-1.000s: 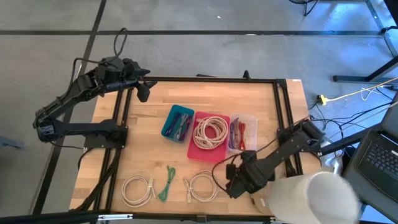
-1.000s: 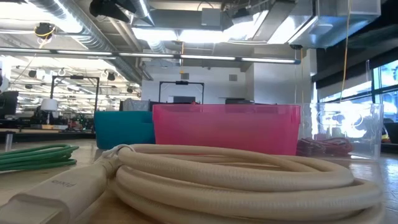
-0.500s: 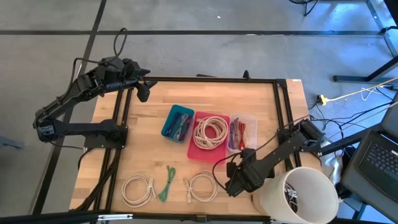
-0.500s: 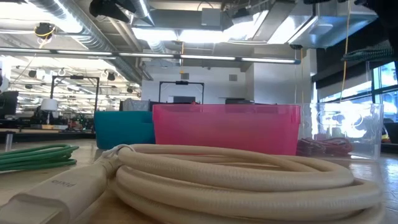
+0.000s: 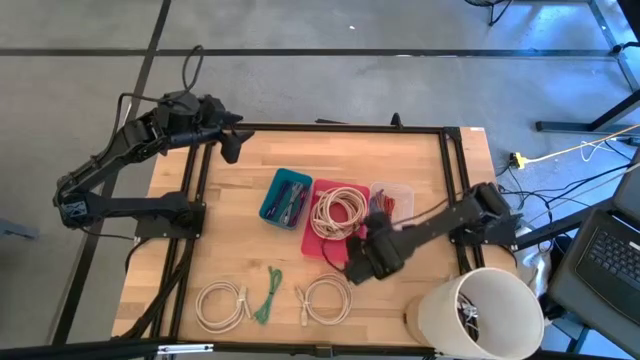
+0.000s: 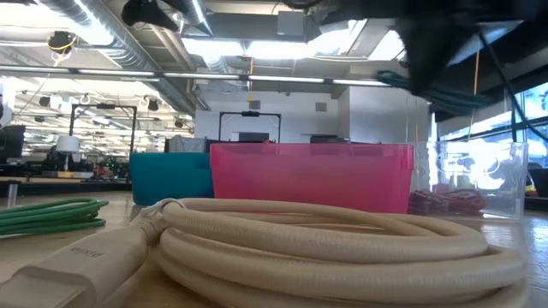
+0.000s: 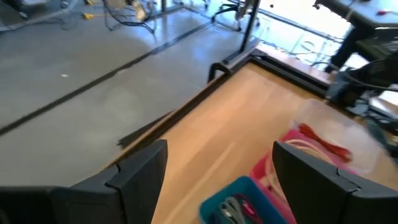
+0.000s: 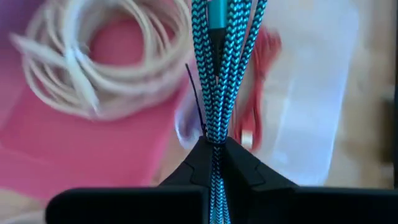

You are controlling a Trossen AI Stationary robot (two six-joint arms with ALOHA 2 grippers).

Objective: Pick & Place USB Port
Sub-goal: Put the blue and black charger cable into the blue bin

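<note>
My right gripper (image 5: 354, 266) hovers at the near edge of the pink bin (image 5: 312, 240), shut on a teal braided cable (image 8: 217, 74). The same cable shows as a teal streak (image 6: 419, 90) under the dark gripper in the low view. The pink bin holds a white cable coil (image 5: 340, 210). Beside it stand a blue bin (image 5: 285, 197) and a clear bin (image 5: 388, 212) with red cables. My left gripper (image 5: 230, 148) waits open above the table's far left corner. My right gripper pinches the teal braided cable between its two fingers (image 8: 239, 165). Several strands of the bundle (image 8: 214, 127) run side by side out past the fingertips. The cable is lifted clear above the pink and clear bins.
Near the table's near edge lie a white cable coil (image 5: 222, 303), a green cable (image 5: 267, 293) and another white coil (image 5: 325, 298). A white bucket (image 5: 475, 315) stands at the near right corner. Bare wood lies between the bins and the left arm.
My right gripper has moved from beside the white bucket toward the table's left and far edge, up to the pink bin, carrying the teal cable. The bucket, a white blur a second ago, now shows its open mouth.
</note>
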